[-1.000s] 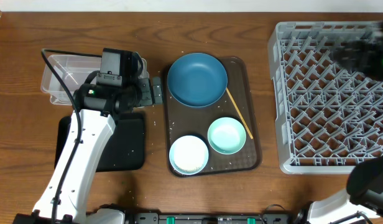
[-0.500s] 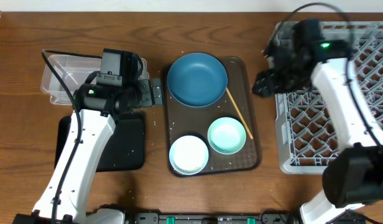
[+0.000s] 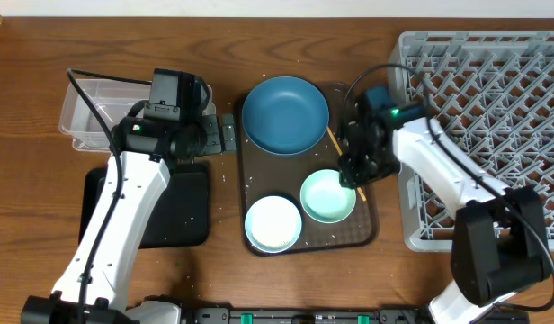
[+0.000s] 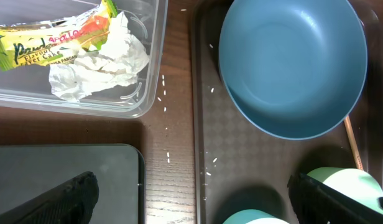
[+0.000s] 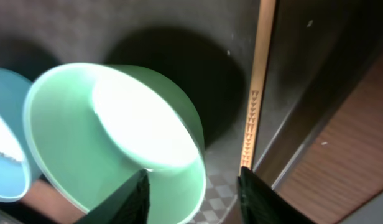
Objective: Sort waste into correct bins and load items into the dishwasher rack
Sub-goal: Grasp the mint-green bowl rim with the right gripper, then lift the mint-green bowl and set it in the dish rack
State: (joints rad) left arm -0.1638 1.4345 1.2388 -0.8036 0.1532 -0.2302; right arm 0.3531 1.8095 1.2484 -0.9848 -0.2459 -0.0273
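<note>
My left gripper (image 3: 225, 134) is open and empty, hovering between the clear tub (image 3: 84, 108) and the brown tray; its fingers are wide apart (image 4: 191, 208). The tub (image 4: 117, 106) holds the snack wrapper (image 4: 48, 40) and the white tissue (image 4: 98, 65). My right gripper (image 3: 353, 171) is open, its fingers (image 5: 194, 196) straddling the right rim of the mint-green bowl (image 3: 326, 197) (image 5: 110, 137). The wooden stick (image 3: 335, 148) (image 5: 257, 81) lies just beside it. The blue dish (image 3: 285, 114) (image 4: 294, 65) and white bowl (image 3: 273, 223) sit on the same tray. The cup is out of view.
The brown serving tray (image 3: 367, 225) lies mid-table. The black tray (image 3: 183, 216) lies in front of the tub. The grey rack (image 3: 493, 135) fills the right side. Loose rice grains (image 4: 165, 93) are scattered on the wood and the tray edge.
My right arm swung from over the rack leftward and down to the mint-green bowl. My left arm barely moved.
</note>
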